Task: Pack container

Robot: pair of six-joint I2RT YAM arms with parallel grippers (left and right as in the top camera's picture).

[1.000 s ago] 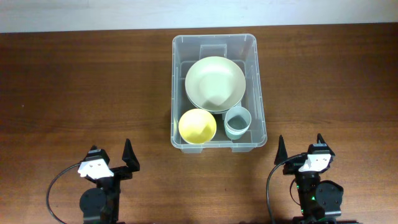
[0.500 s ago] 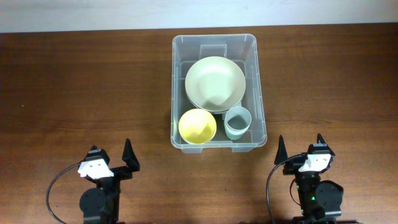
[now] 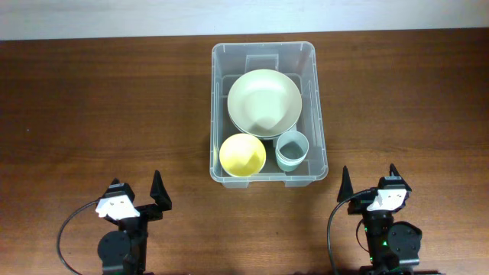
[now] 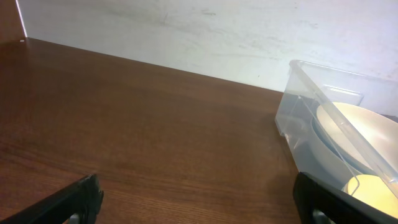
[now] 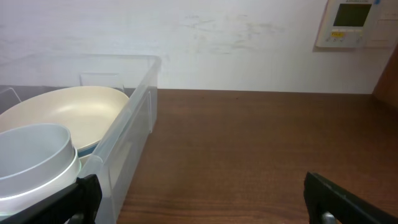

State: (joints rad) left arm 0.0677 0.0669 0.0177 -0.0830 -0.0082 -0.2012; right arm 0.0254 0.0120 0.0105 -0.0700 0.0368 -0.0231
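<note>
The clear plastic container [image 3: 217, 114] stands at the table's middle back. Inside it are a large cream bowl [image 3: 263, 101], a yellow bowl [image 3: 242, 155] and a grey-blue cup [image 3: 291, 150]. My left gripper [image 3: 139, 189] is open and empty at the front left, well apart from the container. My right gripper [image 3: 368, 179] is open and empty at the front right. The left wrist view shows the container [image 4: 297, 106] to the right with the cream bowl [image 4: 357, 124] in it. The right wrist view shows the container wall [image 5: 127, 134], the cream bowl [image 5: 65, 115] and the cup [image 5: 34, 158] at the left.
The brown wooden table [image 3: 99, 107] spreads wide on both sides of the container. A white wall runs behind the table's back edge. A wall thermostat [image 5: 354, 22] shows in the right wrist view.
</note>
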